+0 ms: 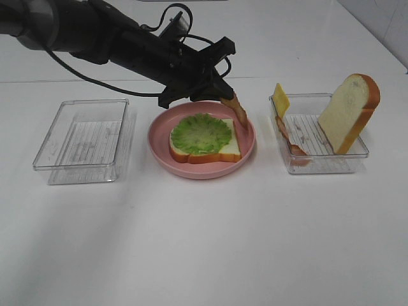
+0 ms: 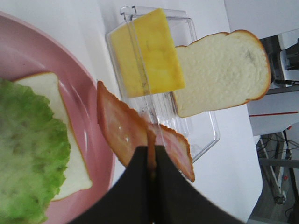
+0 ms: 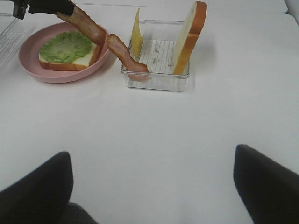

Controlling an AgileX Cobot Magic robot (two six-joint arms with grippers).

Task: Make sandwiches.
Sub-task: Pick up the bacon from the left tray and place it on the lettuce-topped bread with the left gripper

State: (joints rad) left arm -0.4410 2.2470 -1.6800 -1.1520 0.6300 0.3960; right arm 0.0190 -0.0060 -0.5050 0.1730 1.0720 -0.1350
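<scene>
So the bacon strip [image 1: 235,108] is up in the air, pinched by its top end in the left gripper [image 2: 150,151], whose black fingers are clamped tight on it. It hangs right at the rim of the pink plate [image 1: 156,143], on the side facing the clear tray [image 3: 159,81]. Its long axis slants down from the gripper and away from the arm, low end toward that rim, and I can't tell if it touches. From the high camera it's just a skinny reddish-brown sliver, nearly edge-on. The left wrist cam is the one that shows the pinch, and the right wrist cam shows the wavy length, pale streaks included. That same view makes it obvious there's a second bacon strip [image 3: 127,56], separate, draped over the tray's wall next to the plate. On the plate lies a bread slice [image 1: 233,150], flat, orange-brown crust, with the ruffled lettuce leaf [image 1: 201,134] covering most of it. In the tray the yellow cheese slice [image 1: 280,100] stands on edge at the plate end, and the other bread slice [image 1: 347,115] leans upright at the far end. The right gripper [image 3: 152,186] is spread wide with nothing in it, over the white table [image 1: 204,242]. Only the high view catches the whole of the other clear tray [image 1: 80,167], left of the plate.
</scene>
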